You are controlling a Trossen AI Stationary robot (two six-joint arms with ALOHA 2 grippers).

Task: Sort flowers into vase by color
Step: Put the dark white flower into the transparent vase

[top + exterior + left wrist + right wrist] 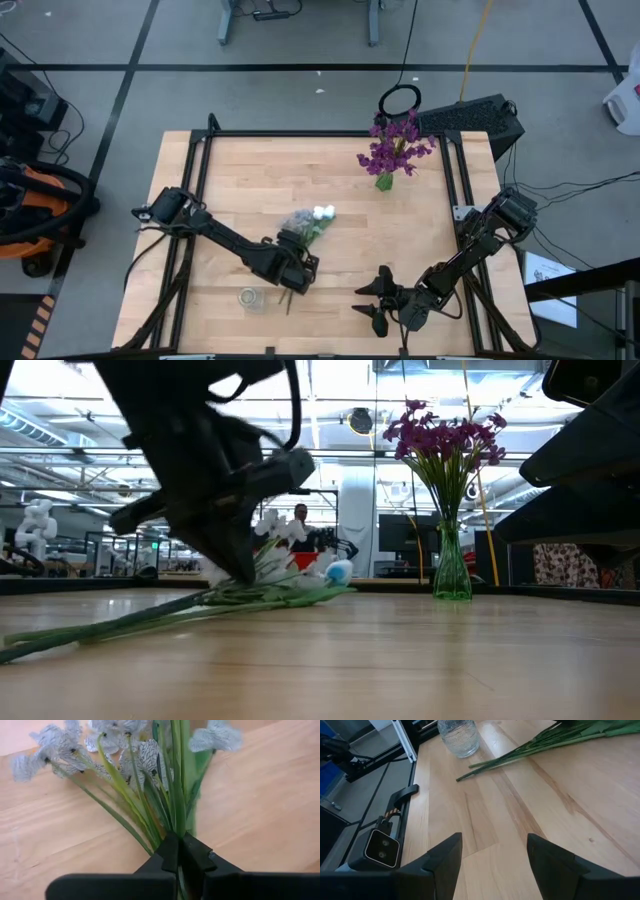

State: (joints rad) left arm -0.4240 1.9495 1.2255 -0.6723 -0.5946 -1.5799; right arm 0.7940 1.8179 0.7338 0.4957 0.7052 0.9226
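Observation:
A bunch of white flowers [312, 220] on thin green stems lies on the table's middle, blossoms toward the far edge, stem ends [485, 766] toward the near edge. My left gripper [296, 264] is shut on its stems. Purple flowers [396, 146] stand in a green glass vase [451, 568] at the far right. A small clear glass vase [250, 298] stands upright by the near edge, next to the stem ends. My right gripper [374, 300] is open, low over the table near its near edge, to the right of the bunch. My left gripper pinches the bundle of green stems [176, 827] between its two fingers, some way below the blossoms. It comes from above, slanting in from the table's left. The bunch lies low along the table, with its stem ends [30, 644] on the wood.
Dark frame rails [200, 160] run along the table's left, far and right sides. A camera mount [382, 845] sits at the table edge near the right gripper. Bare wood [400, 235] lies between the bunch and the green vase.

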